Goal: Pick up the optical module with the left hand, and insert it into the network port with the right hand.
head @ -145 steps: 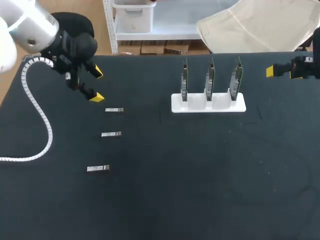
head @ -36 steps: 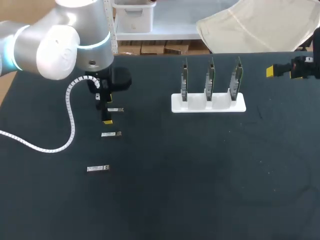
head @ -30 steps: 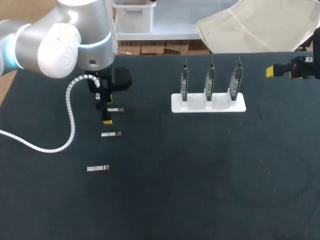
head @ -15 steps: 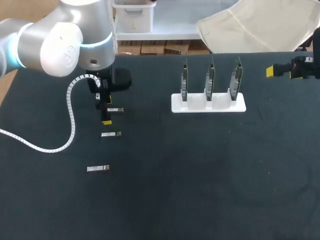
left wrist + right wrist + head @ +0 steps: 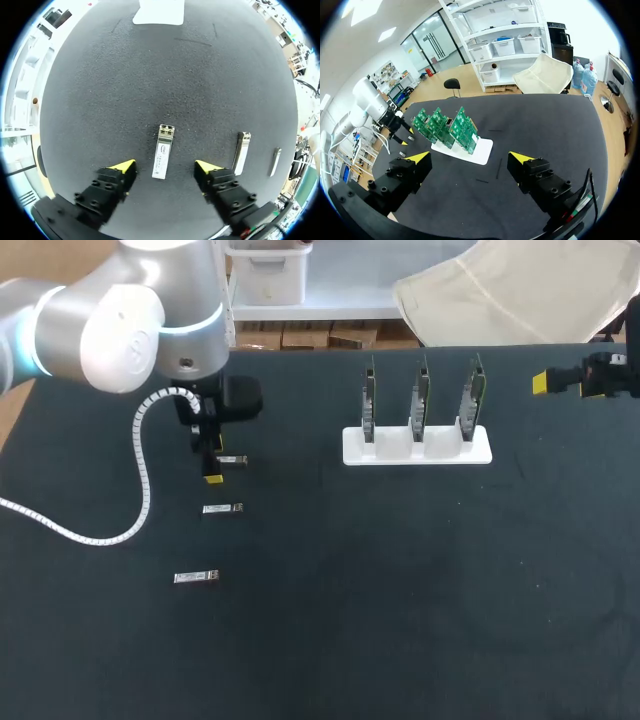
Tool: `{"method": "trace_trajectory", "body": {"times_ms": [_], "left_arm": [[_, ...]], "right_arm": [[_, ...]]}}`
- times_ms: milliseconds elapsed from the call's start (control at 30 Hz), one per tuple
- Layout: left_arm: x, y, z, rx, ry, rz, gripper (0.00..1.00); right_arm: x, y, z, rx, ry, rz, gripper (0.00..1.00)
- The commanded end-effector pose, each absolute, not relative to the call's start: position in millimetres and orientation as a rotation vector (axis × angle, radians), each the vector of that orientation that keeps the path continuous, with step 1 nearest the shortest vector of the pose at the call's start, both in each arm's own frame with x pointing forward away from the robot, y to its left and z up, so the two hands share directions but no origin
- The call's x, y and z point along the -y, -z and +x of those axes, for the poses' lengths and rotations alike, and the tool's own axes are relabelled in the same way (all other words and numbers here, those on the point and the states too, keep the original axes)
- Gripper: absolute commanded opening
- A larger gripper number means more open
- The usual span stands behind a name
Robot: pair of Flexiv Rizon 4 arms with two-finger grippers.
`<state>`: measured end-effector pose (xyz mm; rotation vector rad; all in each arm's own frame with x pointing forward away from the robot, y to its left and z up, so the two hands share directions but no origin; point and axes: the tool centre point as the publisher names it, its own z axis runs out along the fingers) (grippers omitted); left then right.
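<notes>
My left arm point(image 5: 120, 320) comes in from the left and bends over so its left hand point(image 5: 163, 167) points straight down, yellow-tipped fingers partly closed, while my right arm point(image 5: 618, 376) holds the right hand point(image 5: 470, 158) at the far right edge, fingers wide apart.

Broad matte black table point(image 5: 400, 590)

Right arm point(image 5: 614, 376) mostly beyond the head view's edge.
</notes>
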<state>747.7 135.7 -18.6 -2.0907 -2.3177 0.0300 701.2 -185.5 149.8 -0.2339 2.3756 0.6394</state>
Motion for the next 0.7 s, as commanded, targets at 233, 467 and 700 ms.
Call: {"method": "trace_trajectory", "body": {"times_ms": [233, 467, 700], "left_arm": [[-136, 20, 749, 2.309, -0.024, -2.089, 0.00], [-136, 20, 747, 2.319, -0.034, -2.089, 0.00], [-130, -5, 752, 2.412, -0.087, -2.122, 0.00]], "right_arm": [[185, -151, 700, -2.377, -0.633, -0.230, 1.00], [185, -151, 700, -2.377, -0.633, -0.230, 1.00], [185, -151, 700, -2.377, -0.633, -0.230, 1.00]]}}
